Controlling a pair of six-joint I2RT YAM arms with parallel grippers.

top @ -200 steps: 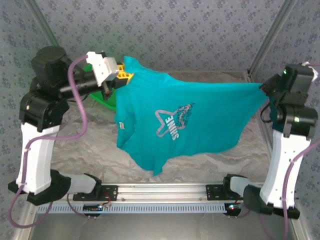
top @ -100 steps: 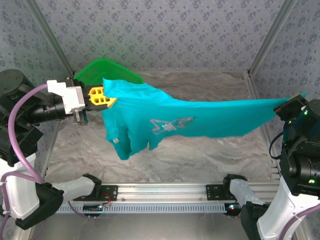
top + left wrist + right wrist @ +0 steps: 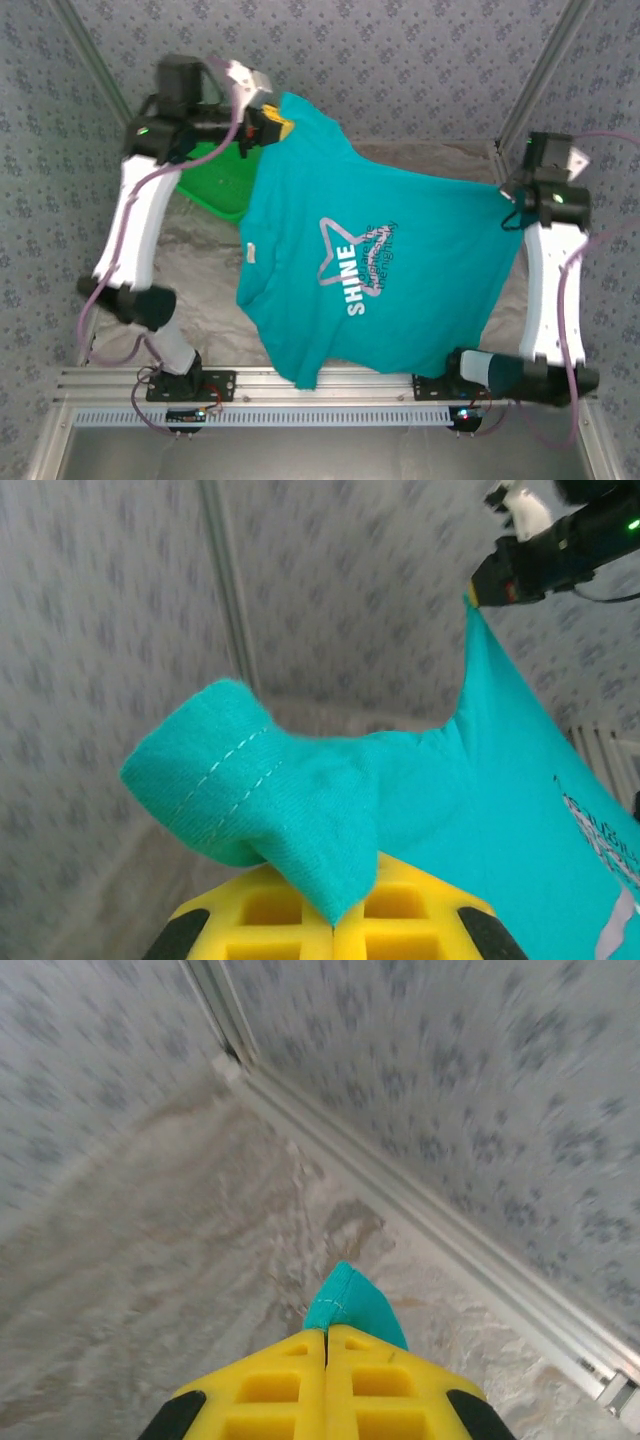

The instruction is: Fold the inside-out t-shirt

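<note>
Teal t-shirt (image 3: 420, 300) hangs spread, SHINE print (image 3: 355, 272) showing, left fingers (image 3: 268, 912) and right fingers (image 3: 270, 1392) pinching it.

I have swung both arms down since half a second ago: my left gripper (image 3: 272, 127) now sits high at the far left, my right gripper (image 3: 508, 192) further inward. The t-shirt (image 3: 420, 300), then a thin stretched band, now hangs broad (SHINE lettering (image 3: 352, 278) readable), its hem over the near rail (image 3: 250, 382).

Grey-blue walls (image 3: 400, 60) with a small floral print closed in a marbled grey tabletop (image 3: 200, 288). Bare aluminium posts (image 3: 545, 72) stood in the corners, and a slotted rail (image 3: 380, 412) edged the near side.
</note>
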